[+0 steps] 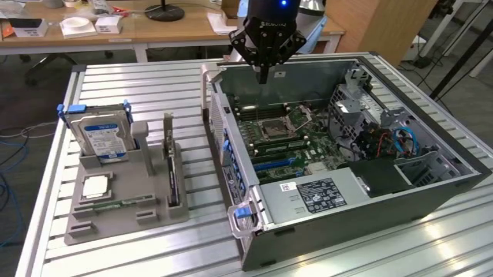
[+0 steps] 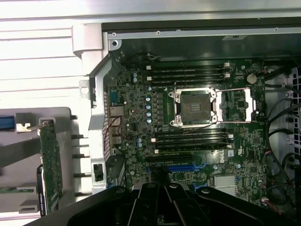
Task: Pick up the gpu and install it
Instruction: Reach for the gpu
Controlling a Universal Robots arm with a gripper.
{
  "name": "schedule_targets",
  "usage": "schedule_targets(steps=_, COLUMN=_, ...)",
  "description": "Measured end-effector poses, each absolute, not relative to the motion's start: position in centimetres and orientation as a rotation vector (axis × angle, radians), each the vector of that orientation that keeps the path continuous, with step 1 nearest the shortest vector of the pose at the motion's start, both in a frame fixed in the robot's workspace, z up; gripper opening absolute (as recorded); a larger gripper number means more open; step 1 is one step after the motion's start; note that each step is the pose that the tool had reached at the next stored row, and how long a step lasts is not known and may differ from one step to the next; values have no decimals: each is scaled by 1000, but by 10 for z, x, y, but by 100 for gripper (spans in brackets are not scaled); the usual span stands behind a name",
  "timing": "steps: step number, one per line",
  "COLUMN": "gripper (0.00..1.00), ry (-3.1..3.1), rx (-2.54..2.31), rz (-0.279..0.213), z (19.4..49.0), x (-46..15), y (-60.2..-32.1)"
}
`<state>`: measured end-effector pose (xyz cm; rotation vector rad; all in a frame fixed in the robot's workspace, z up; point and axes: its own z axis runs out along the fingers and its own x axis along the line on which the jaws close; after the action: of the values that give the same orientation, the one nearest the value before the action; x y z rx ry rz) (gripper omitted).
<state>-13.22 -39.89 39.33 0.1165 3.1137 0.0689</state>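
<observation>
The gpu [image 1: 171, 167] is a thin dark card with a silver bracket. It stands on edge in a slot of the grey holder [image 1: 127, 218], at the exterior view's left of the open computer case [image 1: 431, 173]. My gripper [image 1: 262, 76] hangs shut and holds nothing above the far end of the case, well away from the card. The wrist view looks down on the motherboard [image 2: 188, 117], with the gpu [image 2: 51, 165] off to the side outside the case wall and my gripper [image 2: 160, 190] shut over the blue expansion slot [image 2: 181, 168].
A hard drive [image 1: 104, 135] with a blue-white label stands upright in the holder. A processor [image 1: 94, 186] lies flat in it and a memory stick [image 1: 115, 203] stands on its long edge. A wooden desk [image 1: 154, 29] with clutter stands behind the slatted metal table [image 1: 138, 81].
</observation>
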Motion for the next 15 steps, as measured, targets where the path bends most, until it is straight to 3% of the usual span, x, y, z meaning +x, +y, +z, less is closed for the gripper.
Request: schedule_targets(steps=15, gripper=11, ry=3114, rx=117, rz=69, z=393, x=-132, y=-399)
